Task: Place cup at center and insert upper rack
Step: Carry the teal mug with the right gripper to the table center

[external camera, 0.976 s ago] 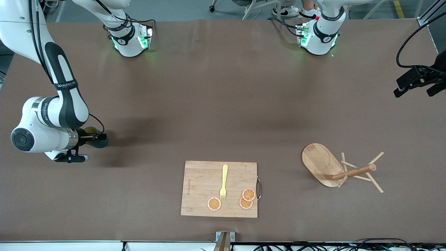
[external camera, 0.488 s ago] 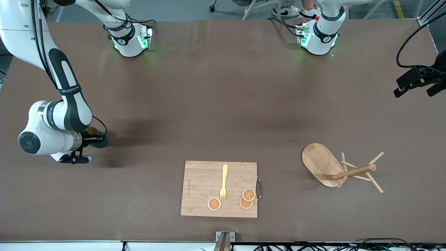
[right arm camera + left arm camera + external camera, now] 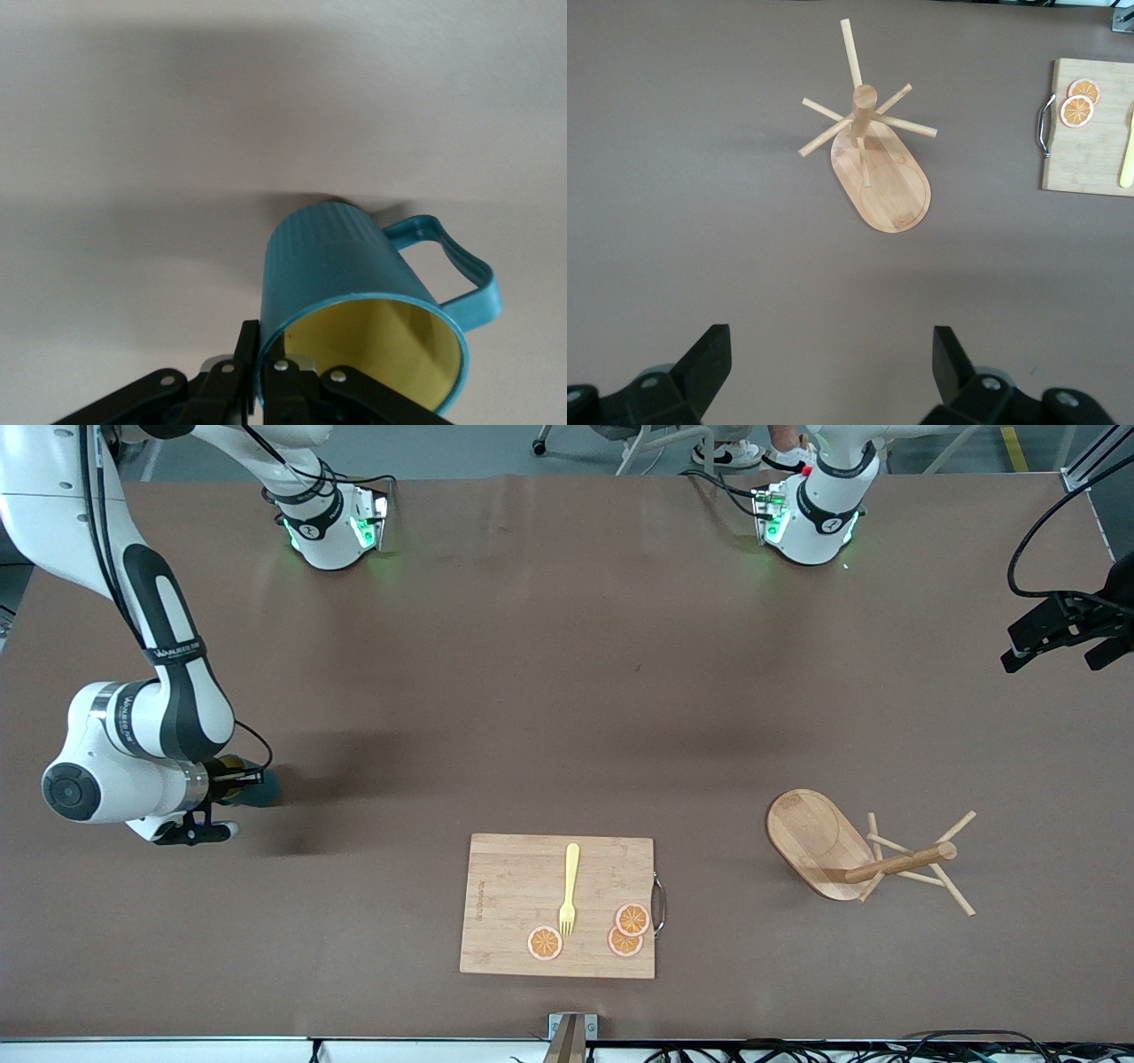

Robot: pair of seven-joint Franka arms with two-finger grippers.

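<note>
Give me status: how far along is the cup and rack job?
Done: nothing placed so far. In hand: the right gripper is shut on the cup's rim, at the right arm's end of the table, not at center. Left: carry the cup to center, then the rack, which stands upright on its base toward the left arm's end. The left gripper hangs open above the rack, waiting.

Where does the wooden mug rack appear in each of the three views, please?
Front view: the upper rack stands upright toward the left arm's end, beside the cutting board.
Left wrist view: rack in the middle, below the camera.
Right wrist view: not in it.
Shared landmark: the cutting board.
</note>
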